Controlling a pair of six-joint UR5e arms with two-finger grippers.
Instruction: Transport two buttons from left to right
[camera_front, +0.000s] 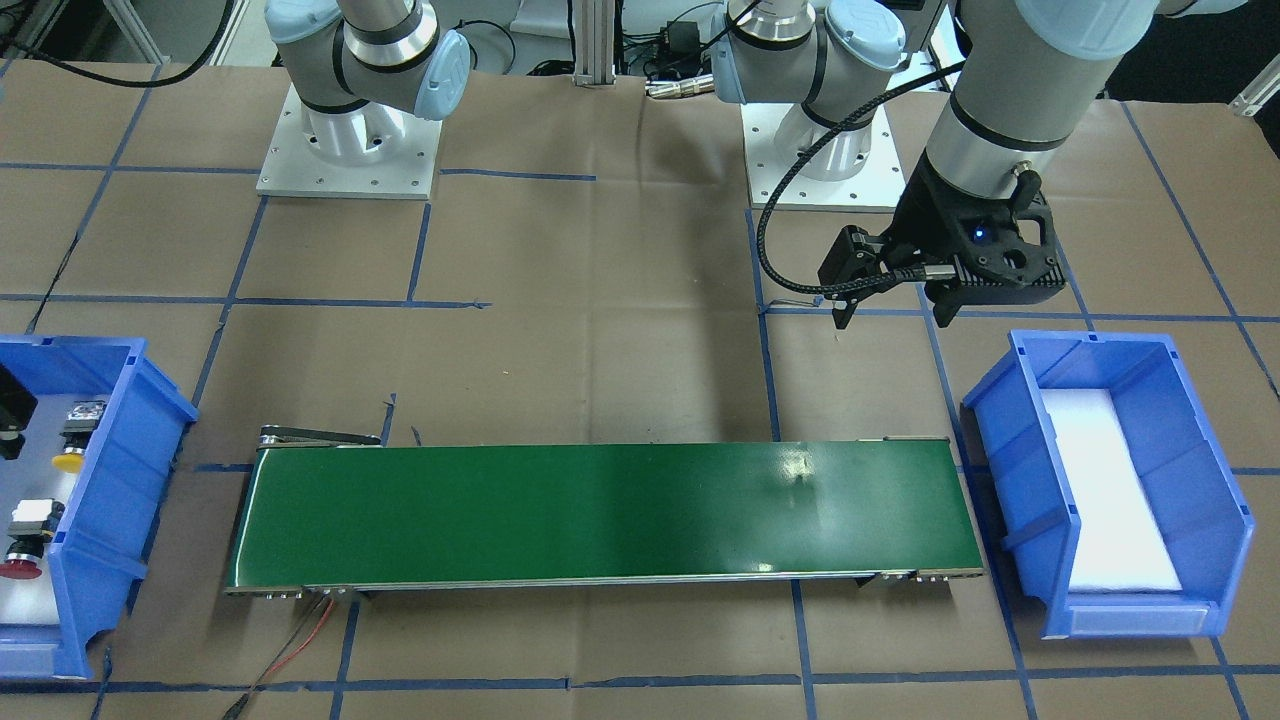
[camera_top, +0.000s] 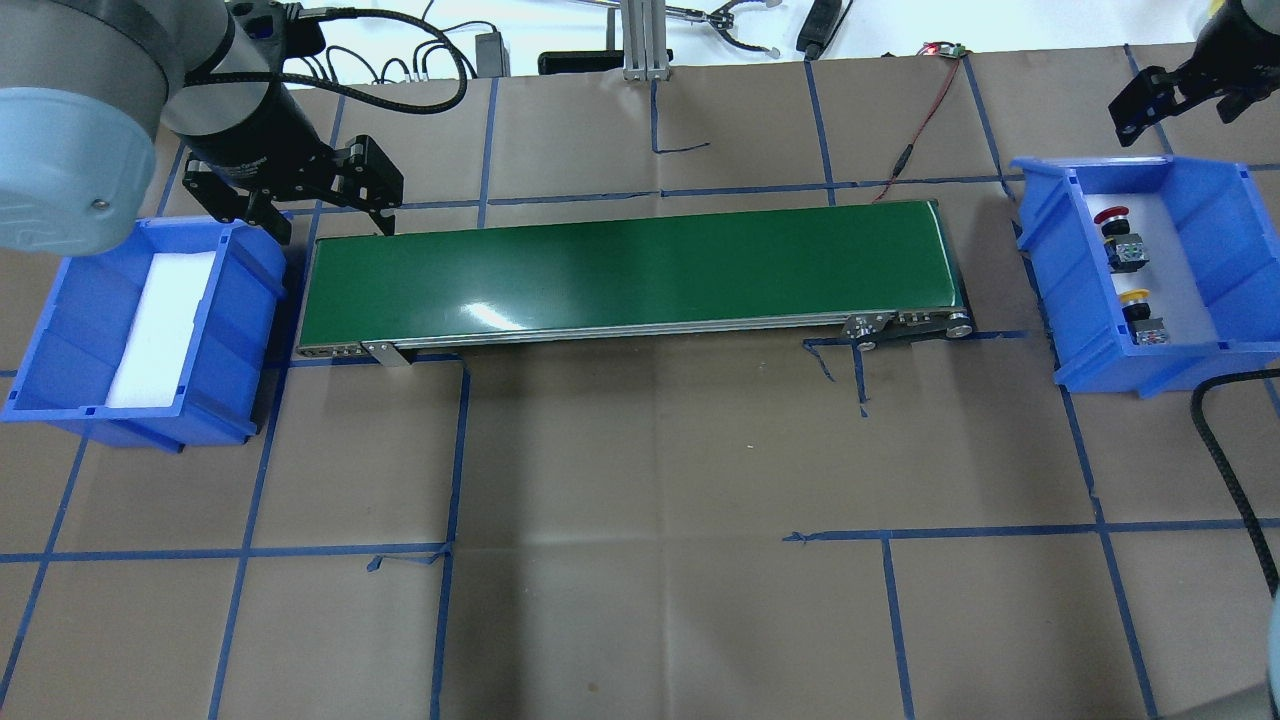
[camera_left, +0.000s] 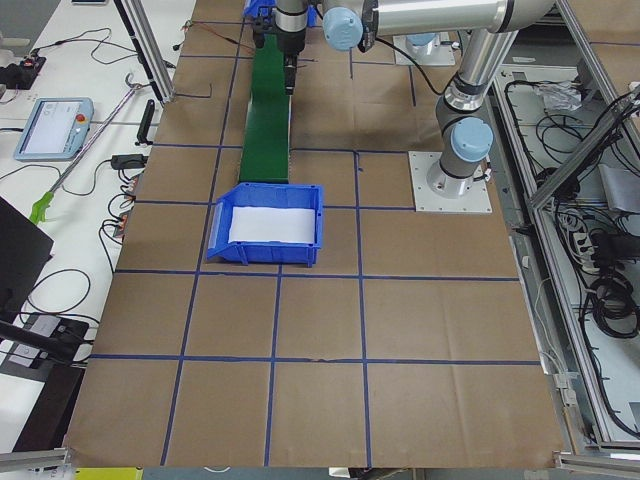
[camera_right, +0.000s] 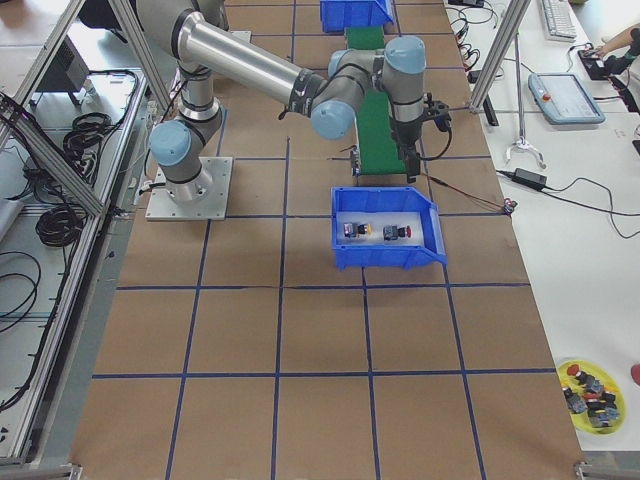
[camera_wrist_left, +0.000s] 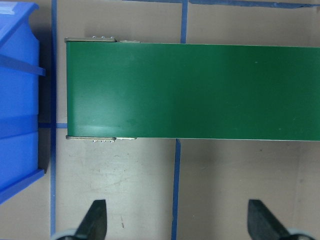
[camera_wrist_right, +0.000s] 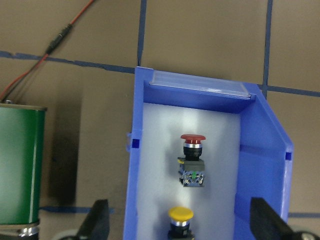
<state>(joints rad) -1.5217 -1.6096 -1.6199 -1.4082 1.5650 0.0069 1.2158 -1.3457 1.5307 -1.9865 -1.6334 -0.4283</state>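
Fingers (camera_wrist_right: 100, 222) of my R gripper (camera_top: 1175, 118) sit closest in the wrist view. They are spread wide w/ nothing between them, hanging above the R bin (camera_top: 1210, 215).

Count: 2 buttons, 2 blue bins, 1 green belt (camera_top: 630, 270), 2 grippers.

Both buttons lie on their sides in the R bin, at the right end of the bench (camera_top: 650, 480), apart from ea. other. The red button (camera_wrist_right: 192, 157) is toward the far edge, the yellow button (camera_wrist_right: 180, 220) toward the near edge. Both caps point to the far edge.

My L gripper (camera_front: 892, 315) hangs up by the belt's left end, near the L bin (camera_top: 250, 270), jaws wide apart & holding nothing. The L bin, at the bench's left end, holds 1 white foam pad (camera_top: 160, 330).

Edges & room: the belt runs left-right across mid-bench, w/ a strip of brown paper between ea. belt end & its bin. Between belt & near edge lies a broad run of brown paper crossed by blue tape lines (camera_top: 455, 450). 1 red-black wire (camera_top: 920, 120) runs from near the belt's right end toward the far edge.
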